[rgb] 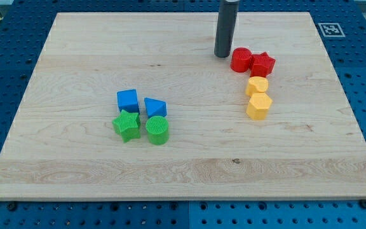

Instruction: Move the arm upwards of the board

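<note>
My tip (222, 55) rests on the wooden board (75, 51) near the view's top, right of centre. It stands just left of a red cylinder (240, 60), close to it, contact unclear. A red star (263, 63) touches that cylinder on its right. Below them sit a yellow block (257, 85) and a yellow hexagon (259, 105), one against the other. Left of centre is a cluster: a blue cube (128, 100), a blue triangular block (155, 107), a green star (126, 125) and a green cylinder (157, 130).
The board lies on a blue perforated table (5, 70). A black-and-white marker tag (331, 28) sits at the board's top right corner.
</note>
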Robot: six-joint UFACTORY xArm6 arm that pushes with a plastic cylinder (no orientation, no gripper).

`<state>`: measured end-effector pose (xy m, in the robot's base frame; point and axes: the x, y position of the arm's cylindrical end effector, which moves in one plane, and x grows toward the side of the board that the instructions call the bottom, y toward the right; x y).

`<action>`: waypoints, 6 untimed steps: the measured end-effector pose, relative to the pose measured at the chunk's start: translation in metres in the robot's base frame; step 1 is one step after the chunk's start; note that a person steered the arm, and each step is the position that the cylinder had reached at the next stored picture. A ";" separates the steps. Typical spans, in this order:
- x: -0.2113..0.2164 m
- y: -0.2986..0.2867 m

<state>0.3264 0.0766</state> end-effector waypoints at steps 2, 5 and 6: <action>-0.028 0.003; -0.043 0.003; -0.043 0.003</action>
